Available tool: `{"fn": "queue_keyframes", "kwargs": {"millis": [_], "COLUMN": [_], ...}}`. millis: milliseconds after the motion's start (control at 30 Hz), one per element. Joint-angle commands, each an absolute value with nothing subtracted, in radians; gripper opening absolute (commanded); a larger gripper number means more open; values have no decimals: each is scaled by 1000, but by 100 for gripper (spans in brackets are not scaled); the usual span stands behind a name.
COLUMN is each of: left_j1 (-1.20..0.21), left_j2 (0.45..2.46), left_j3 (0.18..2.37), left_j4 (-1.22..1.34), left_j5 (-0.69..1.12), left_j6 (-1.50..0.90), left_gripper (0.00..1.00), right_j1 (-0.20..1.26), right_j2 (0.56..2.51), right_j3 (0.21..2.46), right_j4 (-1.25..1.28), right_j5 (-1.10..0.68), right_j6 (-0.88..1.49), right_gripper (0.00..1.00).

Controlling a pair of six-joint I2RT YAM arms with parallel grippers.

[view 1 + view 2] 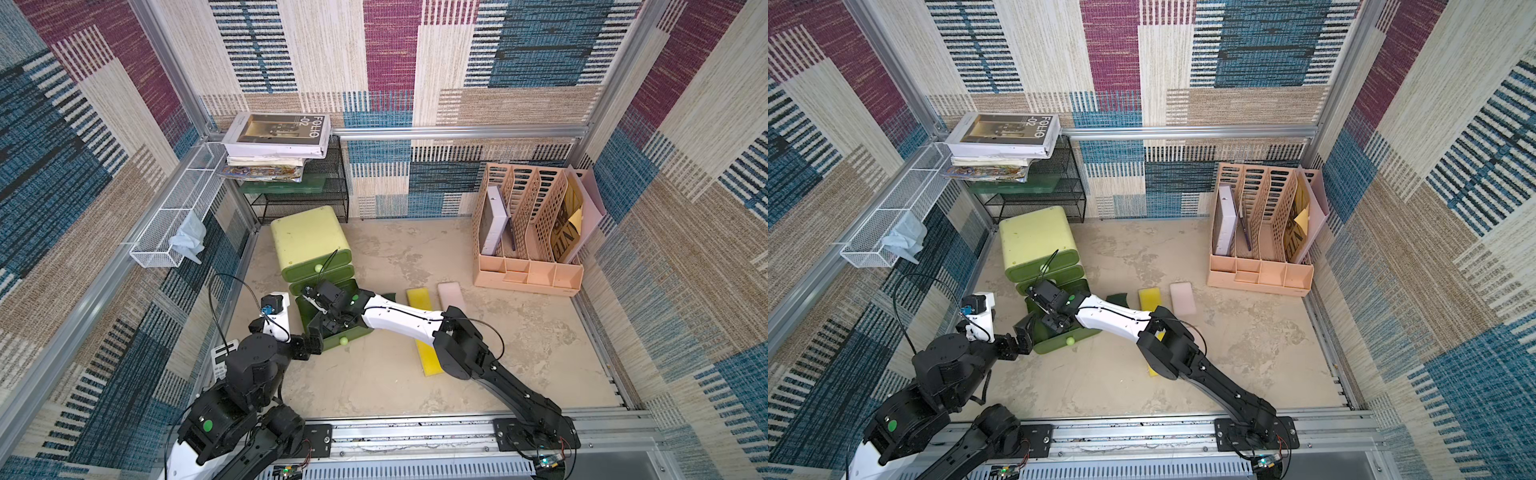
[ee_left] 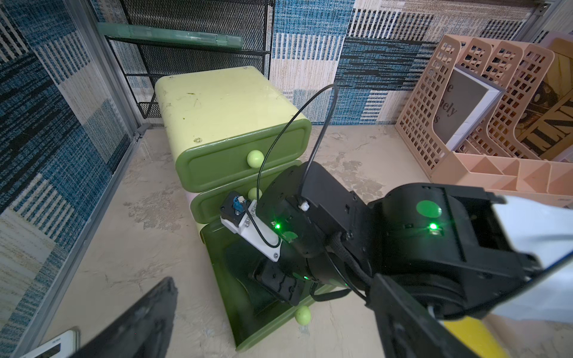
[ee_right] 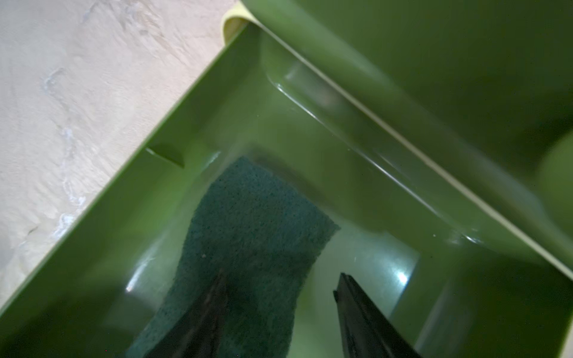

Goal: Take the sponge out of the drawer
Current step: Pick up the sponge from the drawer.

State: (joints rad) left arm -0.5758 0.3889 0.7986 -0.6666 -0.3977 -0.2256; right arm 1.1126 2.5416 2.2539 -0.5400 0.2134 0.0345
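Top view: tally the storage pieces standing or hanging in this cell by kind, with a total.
Green drawer unit: 1
Black mesh rack: 1
White wire basket: 1
Peach file organiser: 1
Total: 4

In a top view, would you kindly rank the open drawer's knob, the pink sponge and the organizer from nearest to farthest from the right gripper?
From the right gripper, down inside the drawer:
1. Knob, just ahead on the drawer's front face.
2. Pink sponge, off to the gripper's right.
3. Organizer, at the back right wall.
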Motion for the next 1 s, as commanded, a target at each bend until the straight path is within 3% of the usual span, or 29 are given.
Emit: {"fn": "queue_keyframes", "kwargs": {"millis": [0, 67, 367, 733, 967], "left_j1": [-577, -575, -577, -575, -576], "left_j2": [387, 387, 387, 387, 387], "left_j3": [798, 798, 797, 796, 797], "left_j4": [-642, -642, -643, -643, -642], "left_j5": [-407, -407, -405, -405, -405], "left_j6": [-225, -225, -225, -225, -227], "left_gripper": [100, 100, 100, 100, 100], "right_j1": [1105, 1104, 1097, 1079, 1076], "right_j2": [2557, 2569, 2594, 2613, 2618], "right_j3": [2269, 2285, 2301, 2302, 2302], "right_j4": [-577, -587, -594, -605, -607], "right_j5": [176, 158, 108, 46, 42], "right_j6": [58, 63, 63, 74, 81], "right_gripper": [61, 67, 63, 37, 13]}}
